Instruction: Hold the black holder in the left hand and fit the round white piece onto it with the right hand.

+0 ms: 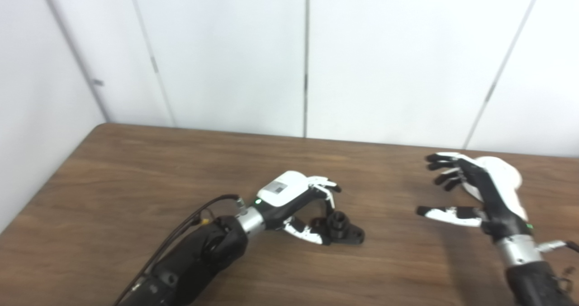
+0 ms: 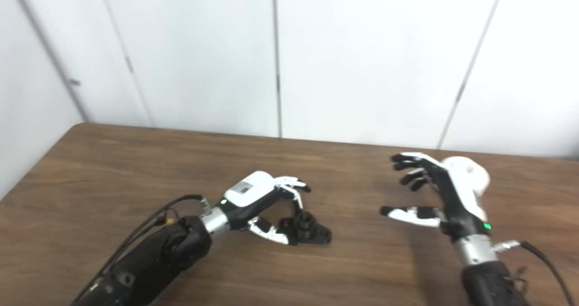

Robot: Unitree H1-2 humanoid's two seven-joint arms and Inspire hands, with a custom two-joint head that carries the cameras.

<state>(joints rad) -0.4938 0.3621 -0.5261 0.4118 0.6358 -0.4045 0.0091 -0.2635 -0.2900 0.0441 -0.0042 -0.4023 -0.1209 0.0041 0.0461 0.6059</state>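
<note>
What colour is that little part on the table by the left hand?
Black. The holder shows best in the left eye view, lying on the brown wooden table.

Matt wood-grain table (image 1: 135, 170) (smooth), black plastic-looking holder (image 1: 344, 229)

The brown wooden table (image 1: 135, 170) bears a black holder (image 1: 342, 229) and a round white piece (image 2: 470, 172).

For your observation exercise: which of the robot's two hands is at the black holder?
The left hand, fingers curved around the black holder on the table; the right hand hangs open, apart.
</note>
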